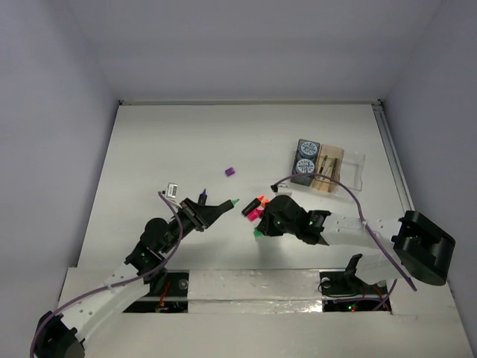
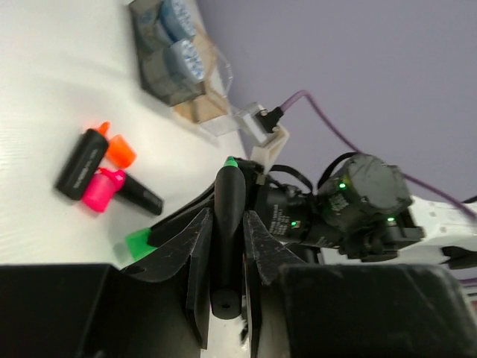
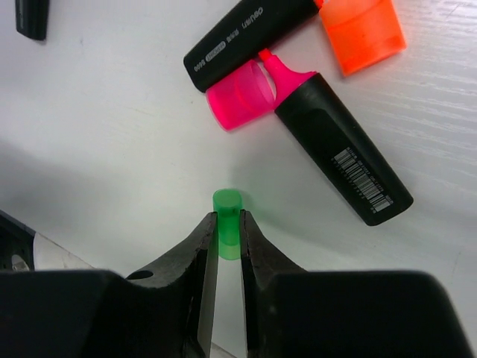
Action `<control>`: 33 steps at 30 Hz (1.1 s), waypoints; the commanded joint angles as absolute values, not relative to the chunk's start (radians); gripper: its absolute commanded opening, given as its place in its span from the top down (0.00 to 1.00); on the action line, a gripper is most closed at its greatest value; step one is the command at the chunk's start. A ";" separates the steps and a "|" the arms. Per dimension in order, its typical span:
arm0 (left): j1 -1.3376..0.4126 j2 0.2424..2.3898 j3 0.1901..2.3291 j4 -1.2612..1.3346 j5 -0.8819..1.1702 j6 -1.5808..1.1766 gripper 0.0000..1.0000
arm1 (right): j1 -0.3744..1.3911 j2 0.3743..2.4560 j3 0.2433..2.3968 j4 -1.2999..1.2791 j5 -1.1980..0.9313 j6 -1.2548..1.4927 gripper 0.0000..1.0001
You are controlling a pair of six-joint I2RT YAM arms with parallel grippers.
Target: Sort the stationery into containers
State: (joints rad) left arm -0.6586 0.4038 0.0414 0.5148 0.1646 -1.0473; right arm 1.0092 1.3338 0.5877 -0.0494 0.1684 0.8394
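Right gripper (image 3: pixel 226 224) is pinching the green cap (image 3: pixel 227 205) low on the table. Left gripper (image 2: pixel 226 224) is clamped on the uncapped green highlighter (image 2: pixel 229 194), tip pointing out ahead. Judgement: square the grip, then lift straight up. Pink highlighter (image 3: pixel 320 127) and orange highlighter (image 3: pixel 246 33), 2 obstacles just ahead of the right fingertips, so no forward push. Bare table either side of the fingertips. Clear box (image 1: pixel 350 168) is well apart.

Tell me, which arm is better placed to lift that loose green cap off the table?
The right. Its claw straddles the green cap, with fingers against both sides. The left claw is busy: it grips an uncapped green-tipped marker and sits farther from the cap.
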 commanded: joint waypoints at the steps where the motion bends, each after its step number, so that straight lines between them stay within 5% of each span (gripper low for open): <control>1: -0.650 0.345 -0.054 0.606 0.164 -1.126 1.00 | 1.015 1.272 0.578 -0.011 0.221 0.857 0.94; 15: -0.650 0.590 -0.046 0.893 0.117 -1.215 1.00 | 1.015 1.152 0.529 0.405 0.092 0.919 0.94; 25: -0.650 0.536 -0.046 0.761 0.104 -1.155 1.00 | 1.025 1.253 0.572 -0.040 0.152 0.855 0.94; 33: -0.650 0.391 0.116 0.545 0.009 -0.983 1.00 | 1.025 1.259 0.647 -0.084 0.087 0.701 0.87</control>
State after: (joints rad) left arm -0.6567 0.4126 0.0490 0.5980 0.0467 -1.0805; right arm 1.0145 1.2419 0.5632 -0.0494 0.0956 0.7910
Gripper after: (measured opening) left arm 0.142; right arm 0.119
